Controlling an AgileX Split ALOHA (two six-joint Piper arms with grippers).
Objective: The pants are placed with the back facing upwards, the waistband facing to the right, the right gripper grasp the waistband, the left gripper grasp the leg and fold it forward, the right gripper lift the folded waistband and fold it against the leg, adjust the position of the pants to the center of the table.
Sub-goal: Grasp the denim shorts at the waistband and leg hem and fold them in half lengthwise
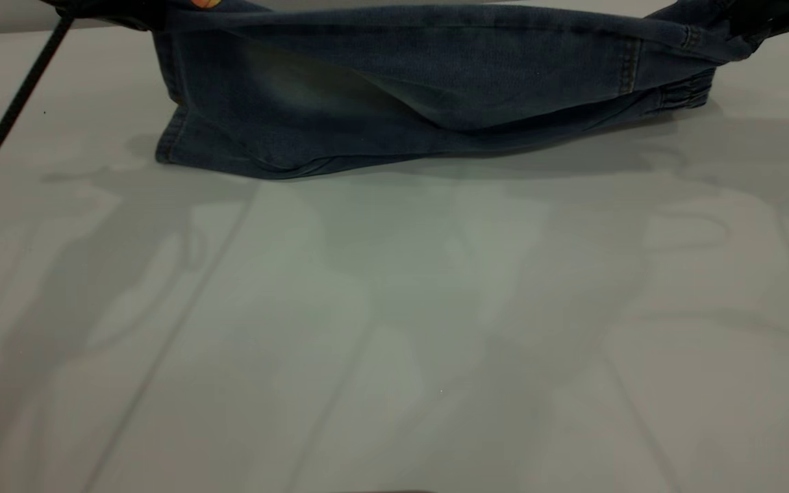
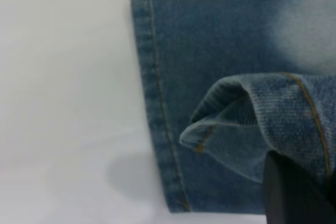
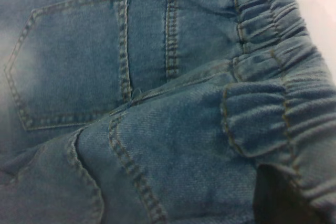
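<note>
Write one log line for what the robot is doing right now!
step: folding forward | left pincer: shut on leg | right pincer: shut on waistband | pants: near edge lifted off table

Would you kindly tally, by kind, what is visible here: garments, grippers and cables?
Garments: 1, the pants, lifted at both ends above the table.
Grippers: 2, the left gripper on the leg, and the right gripper on the waistband.
Cables: 1, the black cable.
Total: 4.
</note>
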